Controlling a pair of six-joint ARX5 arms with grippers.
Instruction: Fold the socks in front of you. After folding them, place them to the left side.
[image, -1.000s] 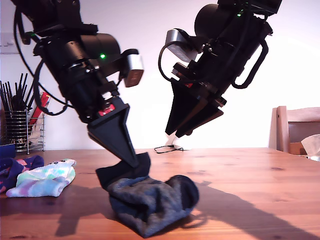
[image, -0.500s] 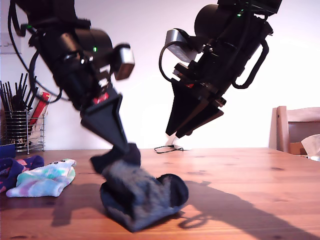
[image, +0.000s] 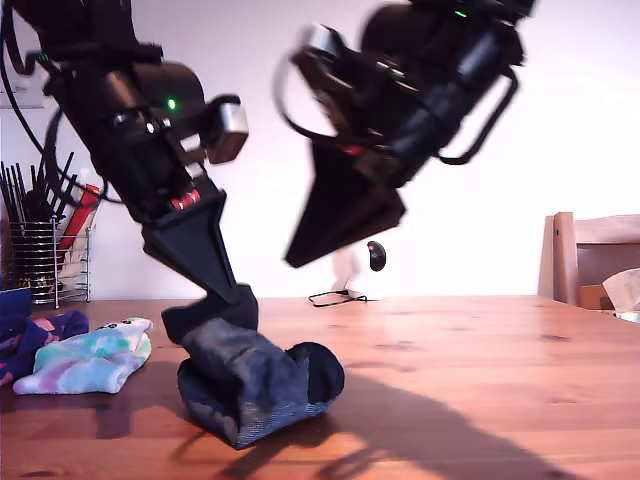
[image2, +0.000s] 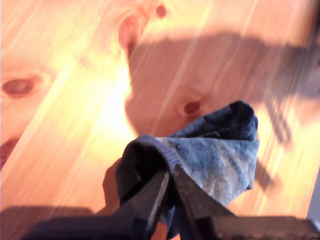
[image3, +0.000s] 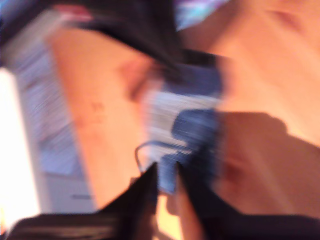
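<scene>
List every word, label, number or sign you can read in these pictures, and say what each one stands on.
None can be read.
The pale sock by the exterior view's left edge carries small dark marks, too small to read.
My first gripper, shut on the dark sock, bears a red patch with no legible text.
The second wrist view is too blurred.

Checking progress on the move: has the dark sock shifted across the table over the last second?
Yes. The dark sock, pinched in my first claw, has slid toward the exterior view's left, closer to the tie-dye sock lying there.
</scene>
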